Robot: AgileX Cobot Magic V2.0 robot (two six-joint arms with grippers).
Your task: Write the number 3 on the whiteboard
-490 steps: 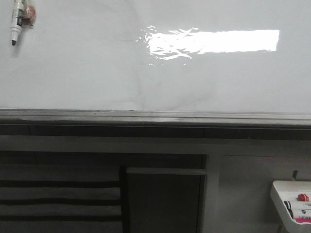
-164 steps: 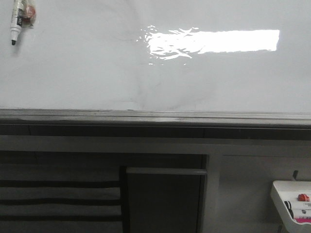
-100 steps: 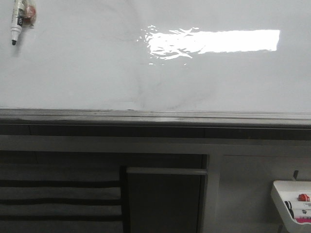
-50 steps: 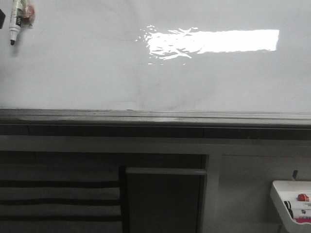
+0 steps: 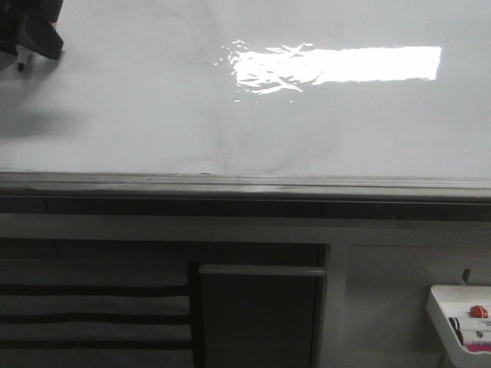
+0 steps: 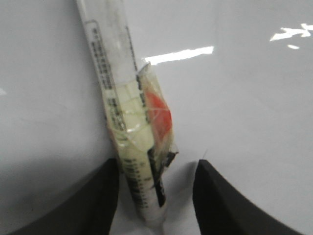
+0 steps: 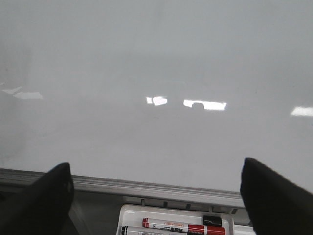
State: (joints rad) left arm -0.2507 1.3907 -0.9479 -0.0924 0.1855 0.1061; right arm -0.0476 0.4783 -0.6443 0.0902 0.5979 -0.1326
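The whiteboard [image 5: 153,115] fills the upper front view, glossy white with faint grey smudges and a bright reflection [image 5: 337,65]. No black stroke of the number 3 shows on it. My left gripper [image 5: 31,34] is at the board's top left, over a marker that hangs there; only the marker's dark tip [image 5: 21,67] shows below it. In the left wrist view the gripper [image 6: 157,166] is open, its fingers on either side of the white marker [image 6: 124,122], which has a red piece taped to it. My right gripper [image 7: 155,166] is wide open and empty, facing the board [image 7: 156,73].
The board's grey metal bottom rail [image 5: 245,184] runs across, also in the right wrist view [image 7: 146,187]. A small white tray [image 5: 441,303] with markers hangs at the lower right; it shows a red marker [image 7: 183,228] and a black one. Dark shelving stands below the rail.
My left gripper has come into the front view at the top left and now covers the hanging marker, casting a shadow on the board. The marker has not moved.
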